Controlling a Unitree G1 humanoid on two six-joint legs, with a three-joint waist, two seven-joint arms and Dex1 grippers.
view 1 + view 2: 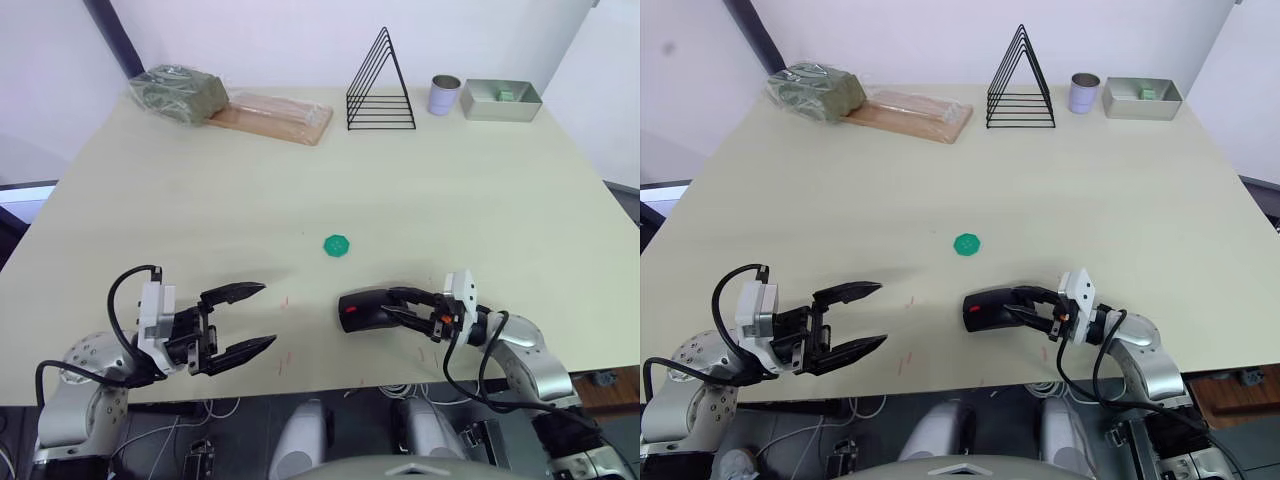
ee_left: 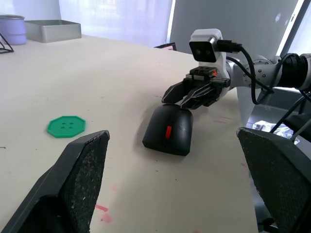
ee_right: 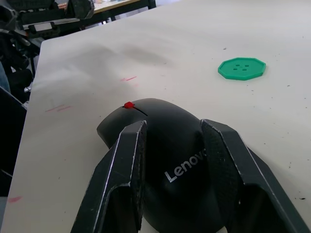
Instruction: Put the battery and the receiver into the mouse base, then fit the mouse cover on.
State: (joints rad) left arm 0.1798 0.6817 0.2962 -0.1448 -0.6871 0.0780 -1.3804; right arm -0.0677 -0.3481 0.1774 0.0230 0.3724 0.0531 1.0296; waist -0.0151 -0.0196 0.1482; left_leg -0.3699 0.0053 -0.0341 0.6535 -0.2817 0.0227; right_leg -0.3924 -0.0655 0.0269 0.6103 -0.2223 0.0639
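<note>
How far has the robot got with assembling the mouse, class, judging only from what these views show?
Nearly finished, it seems. Done: the mouse cover, logo up, sits on the mouse base, so the mouse looks whole; no loose battery or receiver lies on the table, though the inside is hidden. In hand: the right gripper has its fingers either side of the cover. Left: probably only letting go. The left gripper hangs open beside it, empty.
</note>
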